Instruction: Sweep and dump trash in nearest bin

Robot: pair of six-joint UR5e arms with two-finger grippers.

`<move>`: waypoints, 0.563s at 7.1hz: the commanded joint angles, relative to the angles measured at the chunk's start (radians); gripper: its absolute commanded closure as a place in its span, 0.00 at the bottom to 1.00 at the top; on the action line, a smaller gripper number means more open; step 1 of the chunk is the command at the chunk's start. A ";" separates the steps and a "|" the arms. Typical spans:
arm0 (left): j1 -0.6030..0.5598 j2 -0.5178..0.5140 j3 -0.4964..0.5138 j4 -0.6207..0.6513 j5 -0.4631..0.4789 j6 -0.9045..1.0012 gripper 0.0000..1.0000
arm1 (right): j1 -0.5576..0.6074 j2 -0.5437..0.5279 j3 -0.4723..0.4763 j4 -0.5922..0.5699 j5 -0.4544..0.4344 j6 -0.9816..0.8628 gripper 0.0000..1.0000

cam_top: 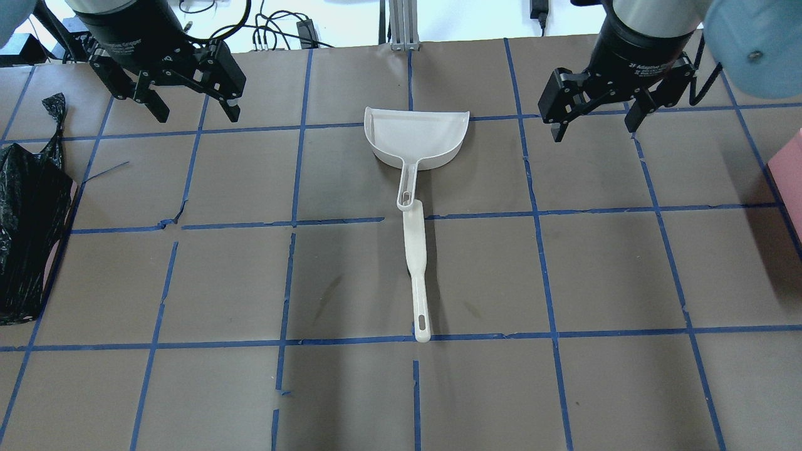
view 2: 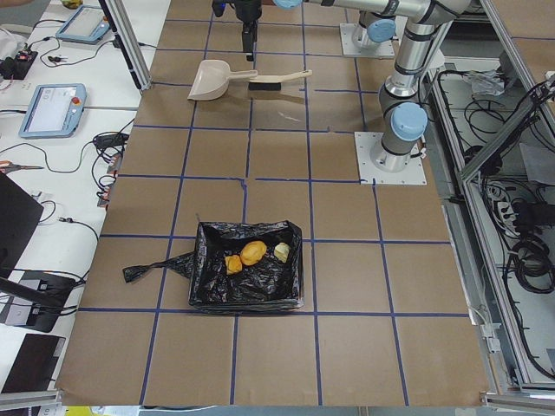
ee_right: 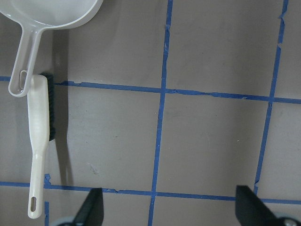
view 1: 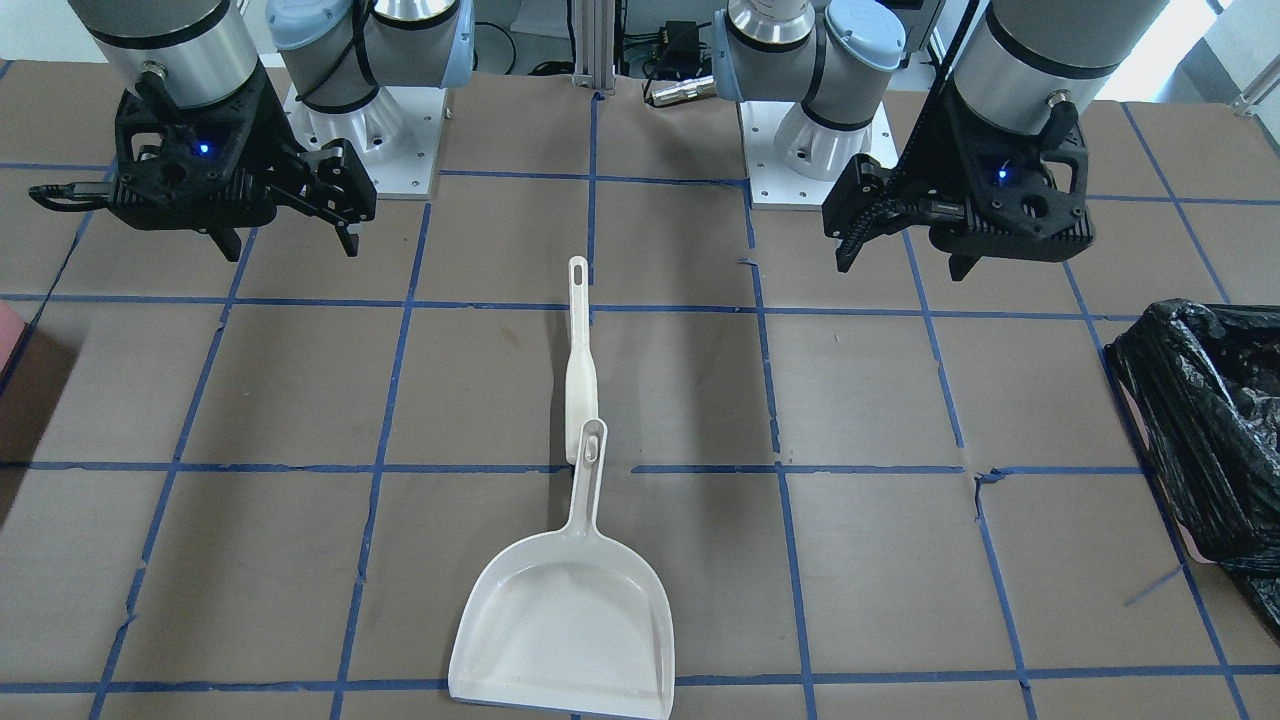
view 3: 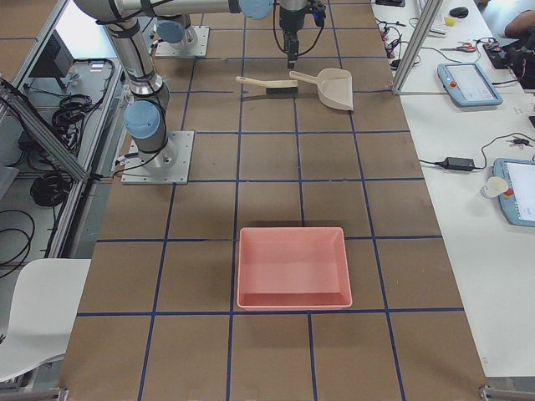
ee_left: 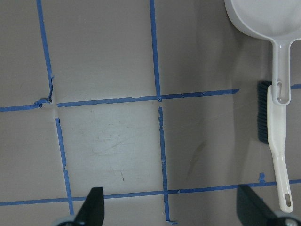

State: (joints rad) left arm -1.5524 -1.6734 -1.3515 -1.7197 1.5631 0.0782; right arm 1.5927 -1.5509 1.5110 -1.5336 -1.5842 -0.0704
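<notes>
The trash lies inside the bin: a tan lump with two smaller chunks beside it. The bin's black bag sits at the table's left edge. The white dustpan rests empty at mid-table, its handle end overlapping the head of the white brush with dark bristles. My left gripper hovers open above the table, left of the dustpan. My right gripper hovers open to the pan's right. Both hold nothing.
A pink tray stands on the robot's right side of the table, with its edge just in the overhead view. Blue tape lines grid the brown table cover. Monitors and cables lie on side benches beyond the far edge.
</notes>
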 commanded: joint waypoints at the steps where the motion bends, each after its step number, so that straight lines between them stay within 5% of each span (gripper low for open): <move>1: 0.000 -0.002 0.000 0.000 0.000 0.000 0.00 | 0.003 0.003 0.000 -0.005 0.000 0.001 0.00; 4: 0.002 -0.002 0.000 0.009 0.000 0.002 0.00 | 0.004 0.002 -0.003 -0.005 0.003 0.001 0.00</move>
State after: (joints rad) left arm -1.5521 -1.6750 -1.3510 -1.7123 1.5631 0.0792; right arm 1.5965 -1.5505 1.5099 -1.5344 -1.5831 -0.0691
